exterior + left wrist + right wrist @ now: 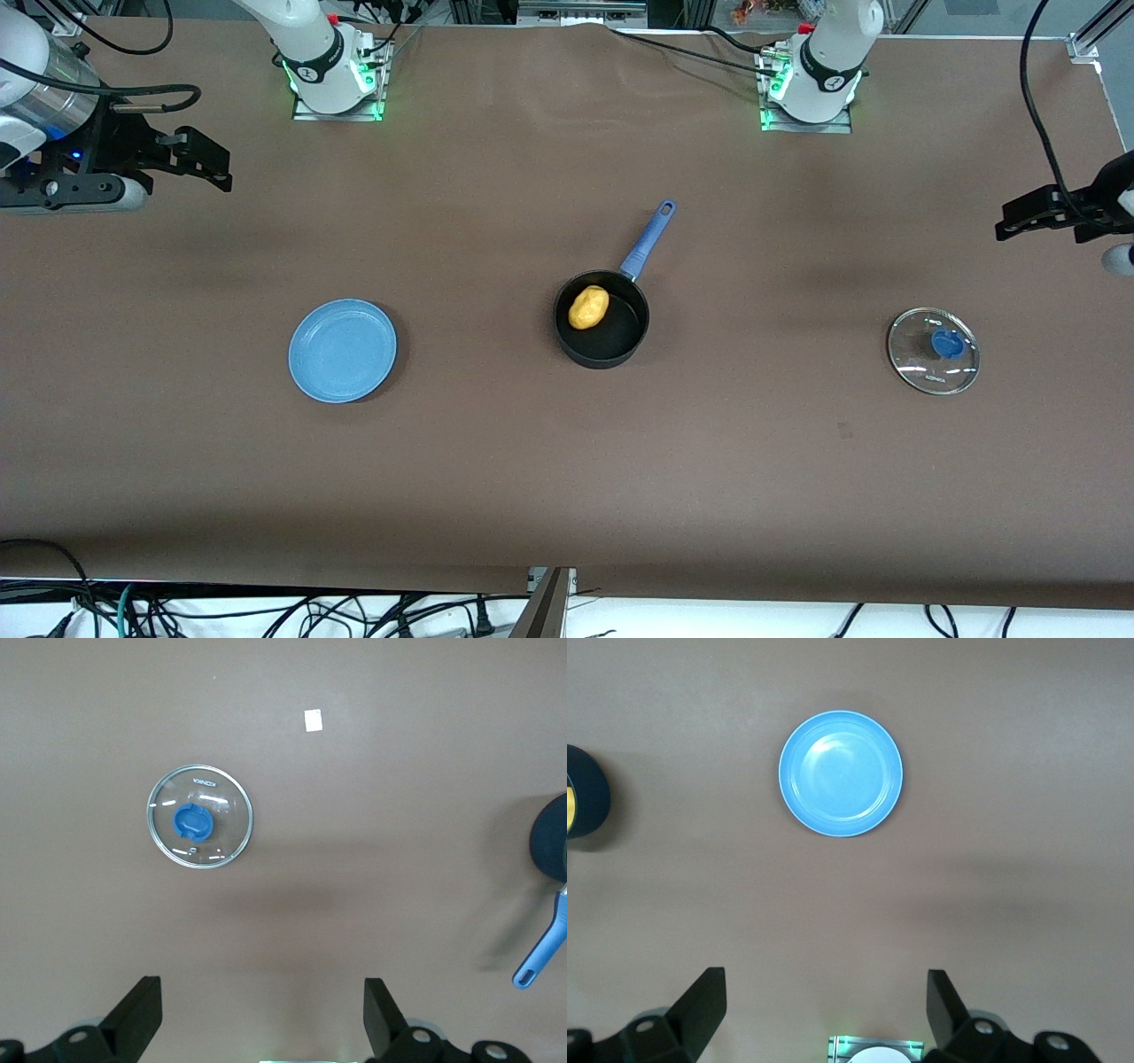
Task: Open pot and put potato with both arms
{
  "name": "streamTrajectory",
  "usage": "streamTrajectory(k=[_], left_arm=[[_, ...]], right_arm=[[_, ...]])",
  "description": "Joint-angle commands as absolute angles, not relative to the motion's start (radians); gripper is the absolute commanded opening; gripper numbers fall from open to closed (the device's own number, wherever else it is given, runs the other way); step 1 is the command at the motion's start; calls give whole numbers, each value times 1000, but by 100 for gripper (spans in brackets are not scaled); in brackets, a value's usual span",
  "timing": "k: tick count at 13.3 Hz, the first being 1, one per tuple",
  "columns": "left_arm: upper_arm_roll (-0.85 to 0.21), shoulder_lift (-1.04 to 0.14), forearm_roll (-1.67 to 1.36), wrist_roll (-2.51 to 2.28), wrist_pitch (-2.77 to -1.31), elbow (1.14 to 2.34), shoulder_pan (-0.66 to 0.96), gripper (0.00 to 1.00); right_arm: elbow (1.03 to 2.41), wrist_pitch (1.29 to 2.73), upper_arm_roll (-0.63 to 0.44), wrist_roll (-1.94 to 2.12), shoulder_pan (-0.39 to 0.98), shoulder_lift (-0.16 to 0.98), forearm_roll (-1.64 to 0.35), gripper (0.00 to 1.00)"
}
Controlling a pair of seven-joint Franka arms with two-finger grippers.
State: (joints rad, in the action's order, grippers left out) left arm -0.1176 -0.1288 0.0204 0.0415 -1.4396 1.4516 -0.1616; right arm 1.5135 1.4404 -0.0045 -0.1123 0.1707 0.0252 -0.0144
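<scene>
The pot [602, 321] stands in the middle of the front view, uncovered, and the potato [588, 307] lies inside it, close to the wall toward the right arm's end. The pot is black and round; its long blue handle [648, 240] points up in the frame, toward the robots' bases. The lid [934, 350], round glass with a steel rim and a blue knob, lies flat on the table at the right of the frame, well apart from the pot. A flat blue plate [342, 350] with nothing on it lies at the left of the frame.

The table [567, 496] has a smooth brown cover. Cables run along the bottom edge of the frame.

The left gripper [1032, 215] hangs in the air at the right edge of the frame, fingers spread wide, holding nothing. The right gripper [202, 159] hangs at the upper left, also spread and holding nothing.
</scene>
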Motion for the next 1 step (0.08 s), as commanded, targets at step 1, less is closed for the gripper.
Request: streamTrajectory(k=[1], left_arm=[[-117, -153, 5, 18, -1414, 1419, -149, 100]], right_arm=[[1523, 1450, 17, -100, 152, 15, 0, 100]])
